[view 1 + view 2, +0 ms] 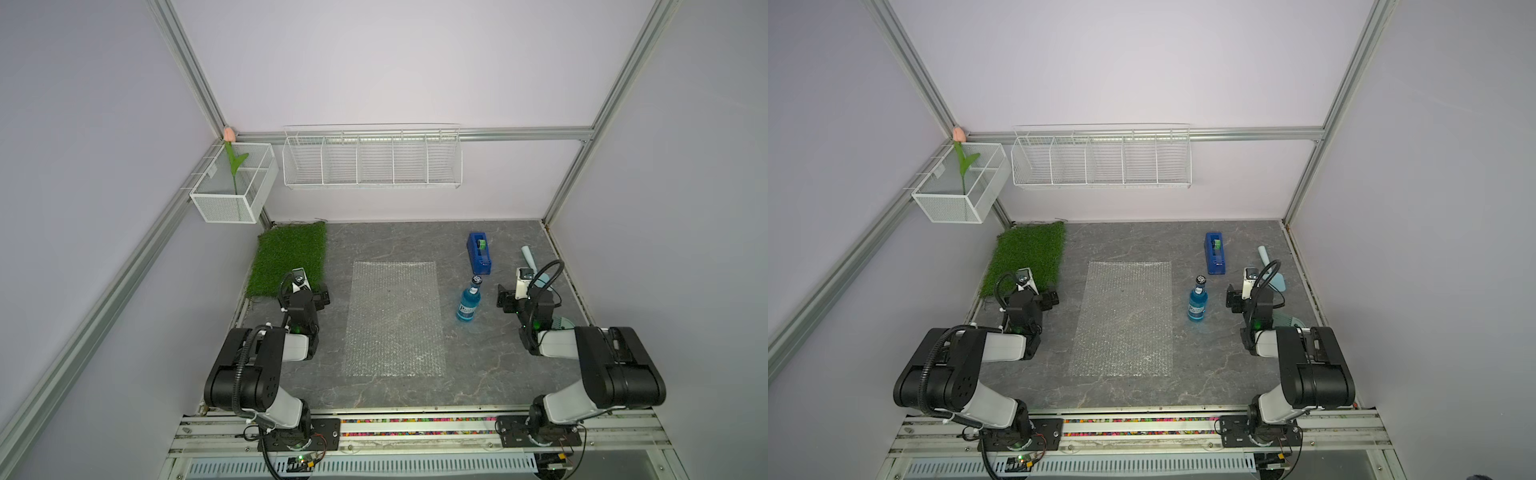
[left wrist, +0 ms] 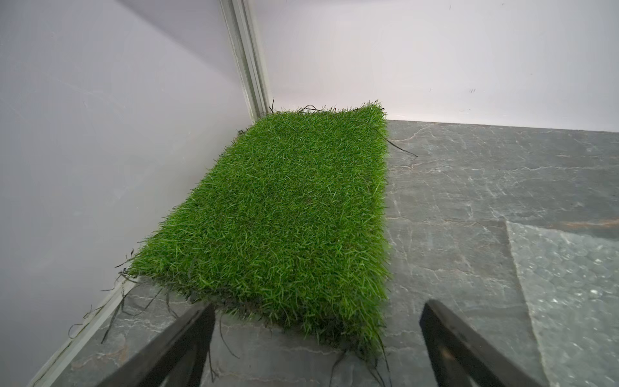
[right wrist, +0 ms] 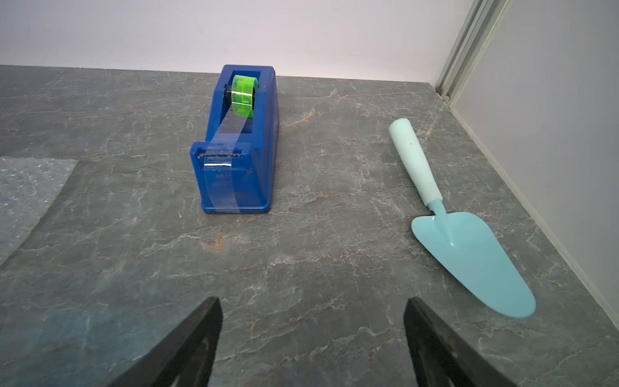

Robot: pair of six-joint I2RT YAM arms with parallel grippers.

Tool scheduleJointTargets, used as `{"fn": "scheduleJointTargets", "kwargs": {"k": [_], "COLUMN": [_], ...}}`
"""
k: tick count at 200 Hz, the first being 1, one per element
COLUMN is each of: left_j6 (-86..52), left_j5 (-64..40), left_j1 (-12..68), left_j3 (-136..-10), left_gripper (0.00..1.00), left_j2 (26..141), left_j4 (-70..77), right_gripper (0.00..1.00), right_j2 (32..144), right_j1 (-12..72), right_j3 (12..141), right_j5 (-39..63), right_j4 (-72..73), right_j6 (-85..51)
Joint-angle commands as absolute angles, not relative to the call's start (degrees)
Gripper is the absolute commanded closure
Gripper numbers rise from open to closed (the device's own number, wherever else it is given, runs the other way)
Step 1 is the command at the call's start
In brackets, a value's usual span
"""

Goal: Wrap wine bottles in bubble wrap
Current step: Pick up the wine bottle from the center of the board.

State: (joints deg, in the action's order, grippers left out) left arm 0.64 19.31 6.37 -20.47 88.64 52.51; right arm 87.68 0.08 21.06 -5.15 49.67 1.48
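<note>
Left gripper [image 1: 321,297]: jaws spread wide with nothing between them, low over the table at the near edge of the grass mat.
Grass mat [image 1: 291,257]: tucked into the far left corner, well clear of the work.
Bubble wrap [image 1: 395,320]: lying flat mid-table, its long side running from the arms toward the back wall. Nothing rests on it.
Wine bottle [image 1: 468,305]: standing upright, cap on, just off the sheet's right edge and apart from it.
Tape dispenser [image 1: 478,253]: behind the bottle, lengthwise toward the back wall.
Right gripper [image 1: 504,301]: jaws parted and empty, just right of the bottle.
Trowel [image 3: 469,254]: pale blue, flat by the right wall.
What the move turns on: the bottle sits to the right gripper's left, close by, while the left gripper has the whole sheet in between. Its long axis is vertical, so I'd guess it must be carried over and laid down.
Views: only the top views show the bottle. The right wrist view shows a loose tail of tape down the dispenser's front, and the left wrist view catches one sheet corner.
</note>
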Motion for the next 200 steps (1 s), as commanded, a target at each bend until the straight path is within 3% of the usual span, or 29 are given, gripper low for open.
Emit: {"fn": "scheduleJointTargets", "kwargs": {"k": [1, 200], "left_j6": [-0.38, -1.55], "left_j5": [19.69, 17.67], "left_j1": [5.98, 4.66], "left_j3": [-21.71, -22.60], "left_gripper": [0.01, 0.00], "left_j2": [89.23, 89.05], "left_j4": [53.97, 51.94], "right_gripper": [0.12, 0.12], "right_j2": [88.06, 88.18], "right_j1": [0.09, -0.17], "right_j3": [21.60, 21.88], "right_j5": [-5.97, -5.15], "right_j4": [51.33, 51.01], "right_j6": [1.75, 1.49]}}
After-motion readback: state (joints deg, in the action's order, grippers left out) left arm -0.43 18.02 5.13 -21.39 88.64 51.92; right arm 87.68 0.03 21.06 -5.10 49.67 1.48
